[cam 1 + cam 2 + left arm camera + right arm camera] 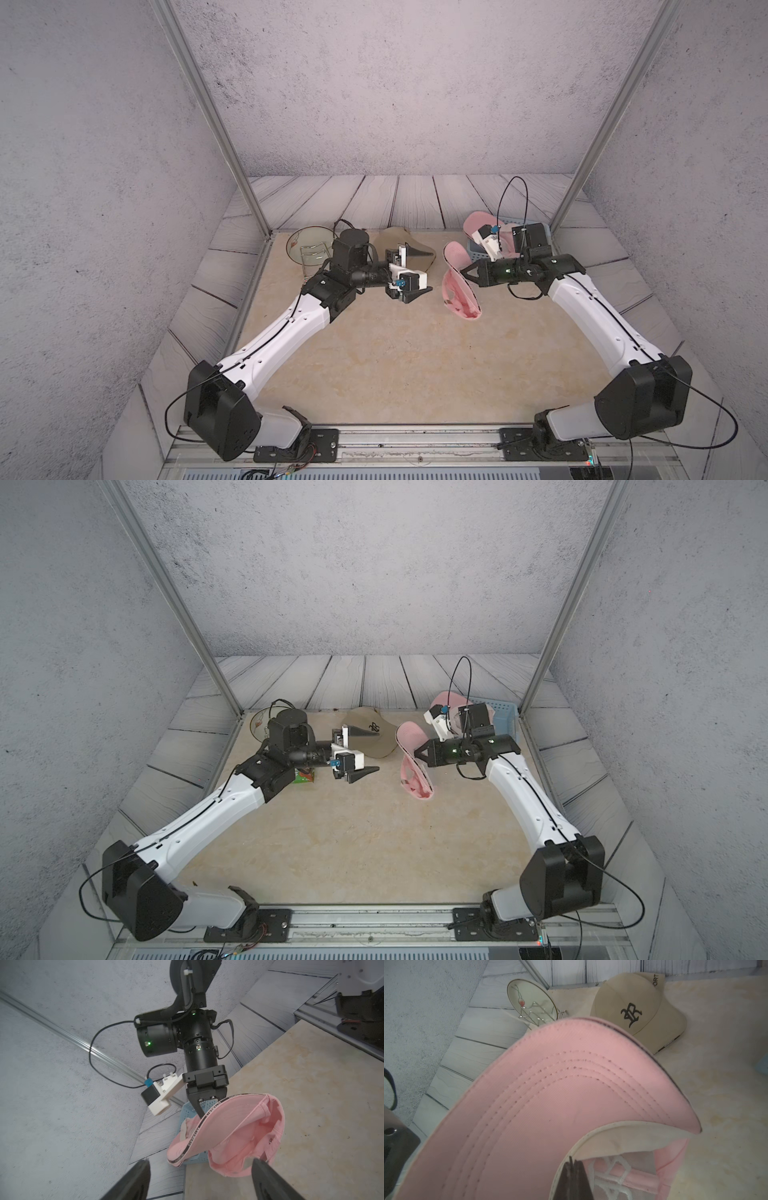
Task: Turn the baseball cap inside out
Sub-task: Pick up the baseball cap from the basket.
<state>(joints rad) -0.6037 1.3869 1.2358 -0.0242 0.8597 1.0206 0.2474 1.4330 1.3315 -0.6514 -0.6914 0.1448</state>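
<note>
Risks first, L to R in a top view. Centre-left: plate [305,245] on wire rack [312,261], then tan cap [376,742] right behind L gripper [430,271]. Wrong cap, so snag risk on any L reach w/o clearing it. Centre-right: pink baseball cap [457,299] hanging from R gripper [462,271], brim up, lower edge well clear of the table [395,365]. Pinched at one spot only, at the inner band by the brim per R wrist view, so prone to twisting, swinging or slipping out under an L push into the crown. Soft too, so prob. apt to fold rather than invert. Crown looks not yet turned. Right of that: blue basket [505,719] w/ second pink cap [476,220] close behind R wrist, easy to knock. Jaws: L wide apart, empty, touching nothing, aimed at pink cap w/ clear gap between. R together, clamped on pink cap's inner band beside embroidery backing.
</note>
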